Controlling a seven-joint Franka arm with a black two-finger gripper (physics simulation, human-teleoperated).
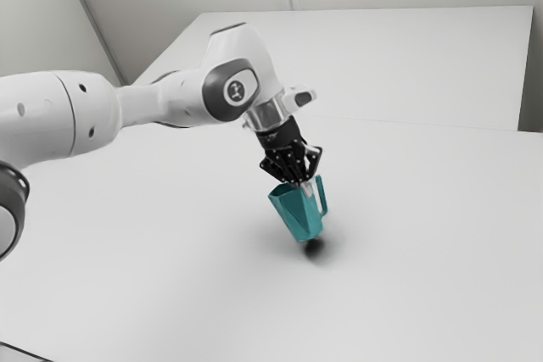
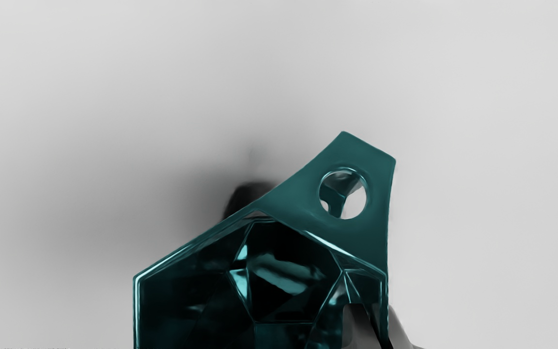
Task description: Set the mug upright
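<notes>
No word, label or number can be read. A small emblem (image 1: pixel 237 88) sits on the dark-edged joint cap (image 1: pixel 218 105) of the white arm (image 1: pixel 140 105), upper middle of the exterior view, too small to make out.

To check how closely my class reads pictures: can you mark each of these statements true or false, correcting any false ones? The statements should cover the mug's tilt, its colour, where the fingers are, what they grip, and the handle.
1. The mug is tilted. True.
2. The mug is red. False: it is teal.
3. One finger is inside the mug, the other outside. True.
4. The fingers grip the handle. False: they grip the mug's wall at the rim.
5. The handle has a hole through it. True.
</notes>
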